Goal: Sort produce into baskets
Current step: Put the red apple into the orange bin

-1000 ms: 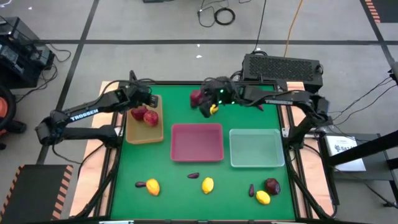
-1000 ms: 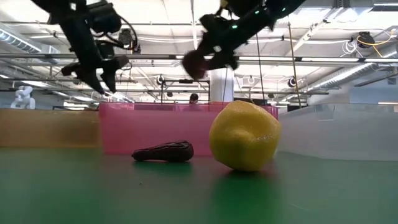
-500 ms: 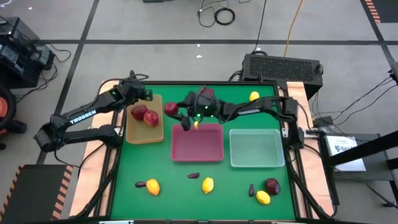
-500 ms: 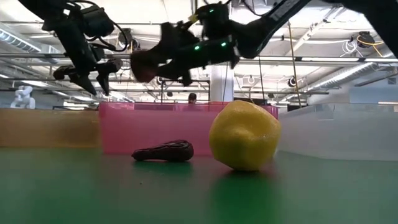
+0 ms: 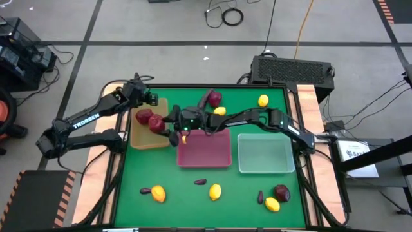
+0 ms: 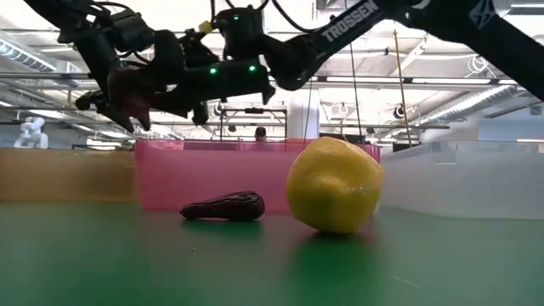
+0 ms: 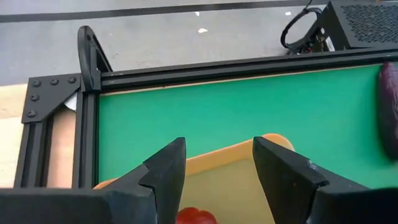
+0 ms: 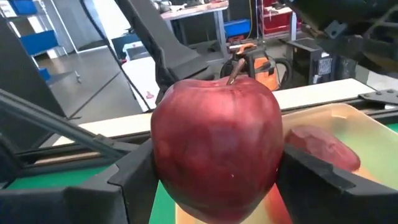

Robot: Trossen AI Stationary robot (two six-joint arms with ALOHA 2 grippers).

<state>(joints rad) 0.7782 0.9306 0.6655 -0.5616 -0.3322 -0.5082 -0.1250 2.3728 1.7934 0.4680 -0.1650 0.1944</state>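
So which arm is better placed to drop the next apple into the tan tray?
Right: the right gripper holds an apple at the tan tray's edge; the left gripper is open, empty.

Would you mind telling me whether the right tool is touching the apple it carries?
Touching. The right wrist view shows the apple pressed between both fingers of the right tool with no gap. The high view places it at the tan tray.

Landmark: the shallow rectangular pink-red plastic tray (image 5: pixel 204 147) mid-table. Left of it sits the tan rectangular tray (image 5: pixel 149 135), holding round dark-red apples (image 5: pixel 143 116); right, the clear pale-green translucent tray (image 5: pixel 266 153). Before it lies a small dark-purple elongated eggplant (image 5: pixel 200 182), beside a yellow oval lemon (image 5: pixel 215 191).
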